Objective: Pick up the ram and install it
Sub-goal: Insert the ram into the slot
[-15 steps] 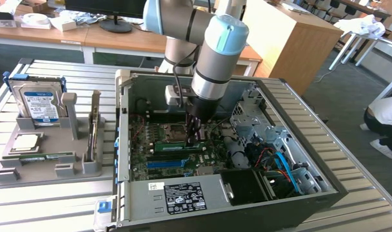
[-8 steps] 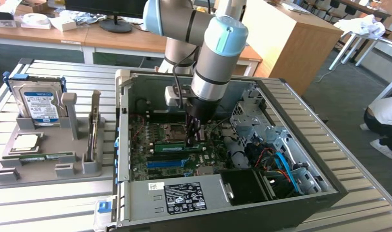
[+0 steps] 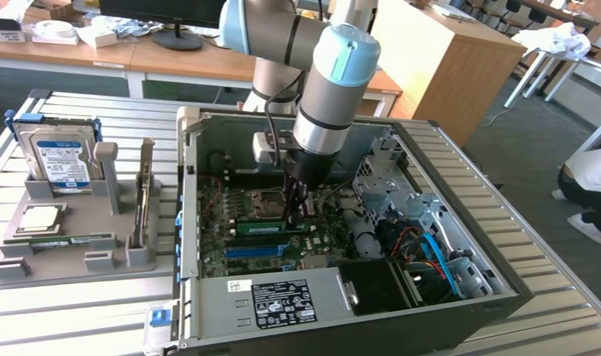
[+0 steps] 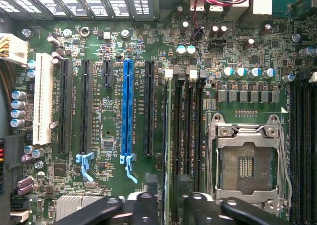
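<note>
The ram point(image 3: 271, 223), a long thin green stick, stands on edge in a memory slot of the motherboard inside the open computer case point(image 3: 459, 178). My gripper point(image 3: 298, 213) hangs straight down over its end nearer the exterior view's right. In the wrist view the ram point(image 4: 171, 136) shows edge-on in the slot next to several empty black slots. My gripper point(image 4: 171, 207) straddles it, and the black fingers point(image 4: 143, 205) stand apart on either side with a gap to the stick. The jaws are open and hold nothing.
An empty processor socket point(image 4: 246, 161) lies beside the memory slots, and a blue expansion slot point(image 4: 128, 106) on the other side. A grey holder point(image 3: 73, 263) at the exterior view's left carries a hard drive point(image 3: 55, 159), a silver processor chip point(image 3: 38, 219) and a green stick point(image 3: 58, 240). A person point(image 3: 593, 174) crouches at the right edge.
</note>
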`<state>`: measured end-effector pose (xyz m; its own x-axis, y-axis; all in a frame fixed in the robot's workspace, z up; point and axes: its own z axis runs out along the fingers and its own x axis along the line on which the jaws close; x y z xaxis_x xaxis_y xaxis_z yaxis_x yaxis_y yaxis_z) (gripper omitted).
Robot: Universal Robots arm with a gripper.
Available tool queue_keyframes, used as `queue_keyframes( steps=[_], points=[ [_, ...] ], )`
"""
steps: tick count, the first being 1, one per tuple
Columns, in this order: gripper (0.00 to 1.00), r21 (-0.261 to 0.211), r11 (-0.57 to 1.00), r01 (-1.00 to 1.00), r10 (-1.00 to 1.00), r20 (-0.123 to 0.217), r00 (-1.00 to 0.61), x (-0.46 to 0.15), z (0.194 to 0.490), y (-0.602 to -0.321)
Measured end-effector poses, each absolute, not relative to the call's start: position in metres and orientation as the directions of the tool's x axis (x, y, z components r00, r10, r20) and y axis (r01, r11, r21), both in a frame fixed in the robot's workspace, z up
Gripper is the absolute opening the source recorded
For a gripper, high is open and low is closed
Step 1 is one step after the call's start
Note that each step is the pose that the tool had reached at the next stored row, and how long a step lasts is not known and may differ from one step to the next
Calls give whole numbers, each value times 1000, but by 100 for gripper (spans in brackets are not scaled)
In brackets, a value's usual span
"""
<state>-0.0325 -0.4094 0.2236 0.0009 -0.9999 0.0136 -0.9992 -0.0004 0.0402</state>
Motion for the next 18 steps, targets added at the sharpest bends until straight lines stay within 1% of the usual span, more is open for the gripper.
queue_keyframes(
  steps=[1,10,18],
  points=[
    [31,40,0,-999,-1000,14,1,-33,224,-409],
    [31,40,0,-999,-1000,14,1,-33,225,-409],
    [31,40,0,-999,-1000,14,1,-33,245,-409]
  ],
)
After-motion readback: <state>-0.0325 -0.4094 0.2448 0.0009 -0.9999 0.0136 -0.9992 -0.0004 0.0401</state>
